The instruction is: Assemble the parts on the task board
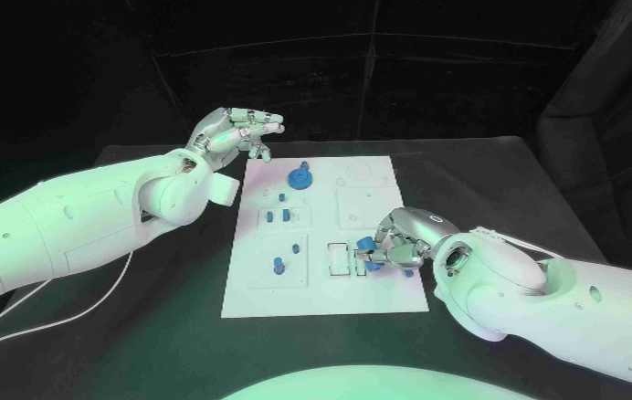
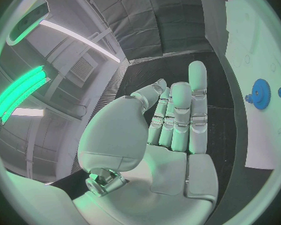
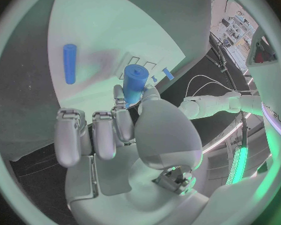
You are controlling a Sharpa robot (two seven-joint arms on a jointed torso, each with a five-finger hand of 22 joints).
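The white task board (image 1: 382,295) lies mid-table. My right hand (image 1: 399,238) hovers low over its near right part and pinches a blue cylinder part (image 3: 135,82) with a small peg on its end between thumb and fingers; that part (image 1: 373,266) sits by the white slots. A blue rod (image 3: 70,62) lies flat on the board (image 3: 97,30) close by. My left hand (image 1: 237,133) is raised off the board's far left corner, fingers apart and holding nothing (image 2: 178,120). A blue gear (image 1: 301,178) (image 2: 260,93) sits at the board's far end.
Several small blue parts (image 1: 279,208) stand in the board's left column, with two more (image 1: 278,265) nearer me. The black table (image 1: 500,190) surrounds the board. My left forearm (image 1: 119,213) stretches along the board's left side.
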